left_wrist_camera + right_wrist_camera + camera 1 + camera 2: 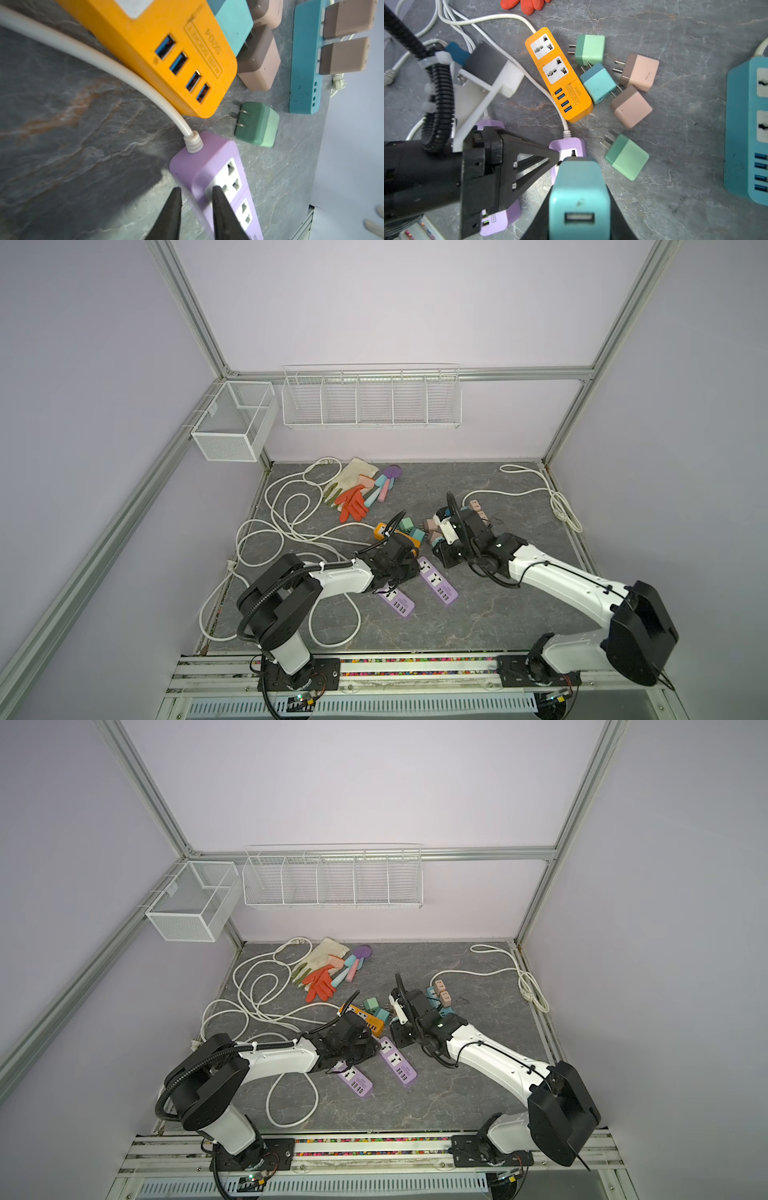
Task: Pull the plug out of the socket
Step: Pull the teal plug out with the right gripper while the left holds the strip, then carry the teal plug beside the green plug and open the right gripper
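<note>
My right gripper [579, 182] is shut on a teal plug [579, 205], USB port facing the camera, held just above the cord end of a purple socket strip [568, 148]. In the left wrist view both sockets of this strip [209, 166] are empty; the plug is out of that view. My left gripper [196, 189] is partly open, holding nothing, with its tips [557, 159] resting on the strip by the first socket. In both top views the grippers [415, 568] [399, 1033] meet at the strip's upper end [438, 583], and the plug is hidden.
A second purple strip [397, 601] lies under the left arm. An orange strip [558, 74], several loose green, teal and pink plugs [627, 156] and a blue strip [305, 58] carrying two pink plugs lie nearby. White cables [291, 510] loop on the left; gloves [353, 502] lie behind.
</note>
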Controlling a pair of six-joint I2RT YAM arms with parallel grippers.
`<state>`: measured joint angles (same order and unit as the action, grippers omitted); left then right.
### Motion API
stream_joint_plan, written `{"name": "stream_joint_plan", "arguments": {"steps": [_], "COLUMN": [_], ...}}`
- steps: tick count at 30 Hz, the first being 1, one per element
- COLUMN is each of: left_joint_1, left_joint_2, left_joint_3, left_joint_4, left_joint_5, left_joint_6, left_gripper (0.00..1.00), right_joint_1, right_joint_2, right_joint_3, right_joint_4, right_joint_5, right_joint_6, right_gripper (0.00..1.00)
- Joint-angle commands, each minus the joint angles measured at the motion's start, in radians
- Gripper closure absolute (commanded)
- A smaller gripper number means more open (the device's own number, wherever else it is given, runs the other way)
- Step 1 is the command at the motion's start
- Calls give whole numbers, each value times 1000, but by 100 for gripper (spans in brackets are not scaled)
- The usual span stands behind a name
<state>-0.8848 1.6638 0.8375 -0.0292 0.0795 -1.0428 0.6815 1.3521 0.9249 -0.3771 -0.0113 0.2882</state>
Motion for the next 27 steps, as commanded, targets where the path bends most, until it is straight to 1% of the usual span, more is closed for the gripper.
{"name": "stream_joint_plan", "arguments": {"steps": [1,9,11,18,23,27], "left_joint_1": [-6,-4,-5,-6,-7,-14], "left_joint_2": [-32,-115,-139,-228,-291,-331], "left_joint_3": [75,75,62,5,-56,-98], "left_joint_4": [-102,-157,-157,-161,-125,-109], "left_joint_5": [-19,-87,-94,-115,-113,-120], "left_joint_6": [67,84,82,72,66,61], "left_gripper": [72,69,69,68,66,64], "right_joint_1": [-51,-223,-251,-308,-318,-318], "right_joint_2": [-49,-119,-129,-148,-138,-127], "right_joint_3": [-40,-200,-230,-311,-330,-351], "right_joint_4": [14,79,101,153,182,239], "right_joint_5": [-120,-322,-351,-382,-399,-423], "right_joint_6": [52,144,159,205,227,269], "right_gripper": [79,78,78,78,78,78]}}
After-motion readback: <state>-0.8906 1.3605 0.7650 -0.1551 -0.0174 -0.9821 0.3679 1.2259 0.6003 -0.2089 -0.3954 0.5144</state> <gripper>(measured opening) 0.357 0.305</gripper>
